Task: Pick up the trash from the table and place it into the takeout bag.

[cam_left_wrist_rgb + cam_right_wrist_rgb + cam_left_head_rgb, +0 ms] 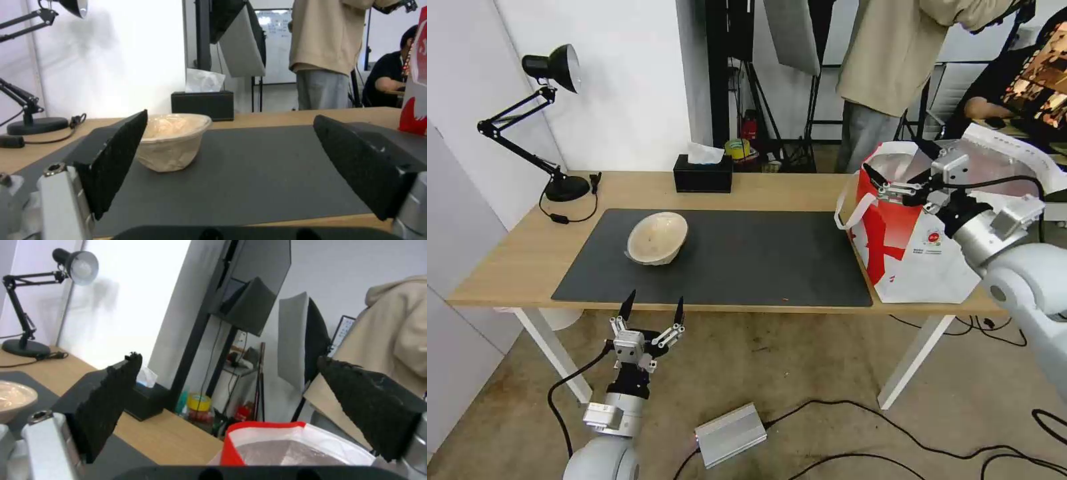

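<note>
Long light wooden bench [774, 190] with dark grey mat is carrying everything. White and red insulated takeout bag [917, 250] is sitting at its right end, contents hidden. Right end effector [898, 187] is hovering over the bag mouth, jaws wide, empty. Beige paper-pulp bowl [657, 238] is lying tilted toward the mat's left, straight beyond the left end effector [654, 304], the nearer one, gaping wide at the front edge.

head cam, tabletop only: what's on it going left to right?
Black desk lamp → beige paper-pulp bowl → black tissue box → takeout bag, with the right end effector open over its mouth. The left end effector is open, above the table's near edge.
</note>
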Robot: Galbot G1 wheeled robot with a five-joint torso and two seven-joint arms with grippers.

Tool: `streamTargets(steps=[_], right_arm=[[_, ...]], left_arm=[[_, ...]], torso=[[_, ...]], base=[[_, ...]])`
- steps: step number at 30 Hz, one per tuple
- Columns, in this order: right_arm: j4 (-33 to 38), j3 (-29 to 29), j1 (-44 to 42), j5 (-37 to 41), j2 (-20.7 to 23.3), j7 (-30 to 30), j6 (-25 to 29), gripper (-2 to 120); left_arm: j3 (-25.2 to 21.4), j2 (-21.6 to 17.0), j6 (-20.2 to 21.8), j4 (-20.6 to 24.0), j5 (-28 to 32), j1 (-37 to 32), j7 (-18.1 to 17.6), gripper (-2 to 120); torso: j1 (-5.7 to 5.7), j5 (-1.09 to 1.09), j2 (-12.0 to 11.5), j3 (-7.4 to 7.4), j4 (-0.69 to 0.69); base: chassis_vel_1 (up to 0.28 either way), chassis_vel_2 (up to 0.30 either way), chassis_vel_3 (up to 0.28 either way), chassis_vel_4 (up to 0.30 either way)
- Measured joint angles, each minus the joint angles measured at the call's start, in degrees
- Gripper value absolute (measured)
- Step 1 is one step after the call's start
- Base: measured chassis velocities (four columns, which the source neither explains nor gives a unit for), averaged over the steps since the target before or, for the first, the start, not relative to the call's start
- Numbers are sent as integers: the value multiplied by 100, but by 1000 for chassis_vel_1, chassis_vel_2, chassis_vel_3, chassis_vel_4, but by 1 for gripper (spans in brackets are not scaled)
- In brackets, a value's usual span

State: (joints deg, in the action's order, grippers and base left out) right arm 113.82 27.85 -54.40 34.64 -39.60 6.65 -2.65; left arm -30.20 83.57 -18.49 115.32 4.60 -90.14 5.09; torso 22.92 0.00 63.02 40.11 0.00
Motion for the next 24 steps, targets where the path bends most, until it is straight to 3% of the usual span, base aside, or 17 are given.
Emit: streamTargets(steps=[11,24], right_arm=[[559,675,-1231,-673,-562,-8,369,100],[926,718,-2195,-1232,-1365,-100,759,100]], left_arm=[[47,38,-16,2,-30,-32,0,100],[34,16,-36,42,-4,-47,1,100]], torso=[[0,0,0,0,-1],[0,0,0,-1,-1]], base=[[0,0,0,0],[0,0,0,0]])
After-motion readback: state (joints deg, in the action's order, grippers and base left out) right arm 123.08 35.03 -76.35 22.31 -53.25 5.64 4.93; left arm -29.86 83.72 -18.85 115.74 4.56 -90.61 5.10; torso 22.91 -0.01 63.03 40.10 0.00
